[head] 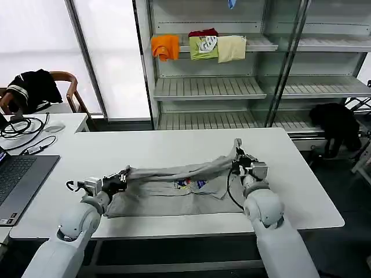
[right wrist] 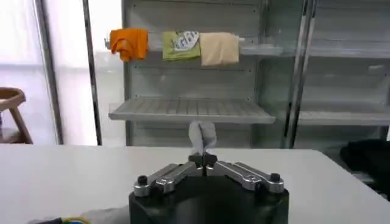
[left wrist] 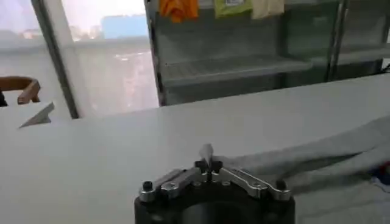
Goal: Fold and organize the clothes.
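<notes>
A light grey T-shirt point(head: 174, 194) with a small multicolour chest print lies on the white table point(head: 174, 147), near its front edge. Its far edge is lifted off the table and stretched between both grippers. My left gripper point(head: 123, 175) is shut on the shirt's left end, and a tuft of grey cloth point(left wrist: 207, 152) sticks out between its fingertips point(left wrist: 206, 165). My right gripper point(head: 239, 157) is shut on the shirt's right end, held higher, with a grey fold point(right wrist: 202, 138) rising from its closed jaws point(right wrist: 203, 160).
A laptop point(head: 17, 179), a mouse point(head: 54, 128) and cables lie at the table's left. A chair with a black garment point(head: 35, 87) stands behind. Shelves behind the table hold orange point(head: 165, 46), green point(head: 204, 45) and cream point(head: 232, 48) garments. A black garment point(head: 336, 124) hangs at right.
</notes>
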### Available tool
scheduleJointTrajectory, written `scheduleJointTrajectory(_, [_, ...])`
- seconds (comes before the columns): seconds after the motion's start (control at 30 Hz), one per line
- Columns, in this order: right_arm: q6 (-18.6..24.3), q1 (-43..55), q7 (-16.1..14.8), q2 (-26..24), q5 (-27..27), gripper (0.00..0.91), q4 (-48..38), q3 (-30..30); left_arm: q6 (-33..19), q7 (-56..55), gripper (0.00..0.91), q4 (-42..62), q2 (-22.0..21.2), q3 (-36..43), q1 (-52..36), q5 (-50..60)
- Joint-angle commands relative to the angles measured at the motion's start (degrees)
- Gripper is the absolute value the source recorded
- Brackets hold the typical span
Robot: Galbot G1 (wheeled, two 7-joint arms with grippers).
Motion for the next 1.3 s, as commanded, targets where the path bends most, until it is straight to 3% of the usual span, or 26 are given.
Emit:
scheduleJointTrajectory(0.03, [0.3,-4.0,-0.1,-1.0,-0.2,0.0,5.3,1.2,0.5,-0.2,0.01,-4.9,0.2,-0.5,3.0,-0.2])
scheduleJointTrajectory(0.27, [-0.7,-11.4,0.5,-0.8,-1.5,0.0,10.2,2.6,-0.3,0.7,0.01,-3.0,-0.6,-1.1,4.7,1.1])
scheduleJointTrajectory(0.5, [2.7,-17.9,1.0,0.5,-3.2,0.0,10.0,3.5,-1.2,1.8,0.01,-0.5,-0.8,-1.0,5.2,2.9])
scheduleJointTrajectory(1.17, [6.7,-21.0,2.7,1.7,-7.7,0.0,5.1,2.9,-1.6,1.8,0.02,-0.6,-1.5,-0.6,5.2,5.0])
scheduleJointTrajectory(1.2, [6.7,-20.9,2.9,1.8,-8.0,0.0,4.6,2.9,-1.4,1.5,0.423,-0.8,-1.6,-0.6,5.2,5.0])
scheduleJointTrajectory(1.23, [6.7,-20.7,3.0,1.9,-8.1,0.01,4.4,2.8,-1.1,1.3,0.675,-1.3,-1.6,-0.6,5.1,5.0])
scheduleJointTrajectory(1.27, [6.6,-20.6,3.3,1.9,-8.3,0.242,3.9,2.6,-0.9,1.1,0.907,-1.6,-1.7,-0.6,5.1,5.1])
scheduleJointTrajectory(1.3, [6.6,-20.6,3.3,1.8,-8.4,0.514,3.7,2.6,-0.9,0.9,0.907,-1.9,-1.7,-0.6,5.2,5.1])
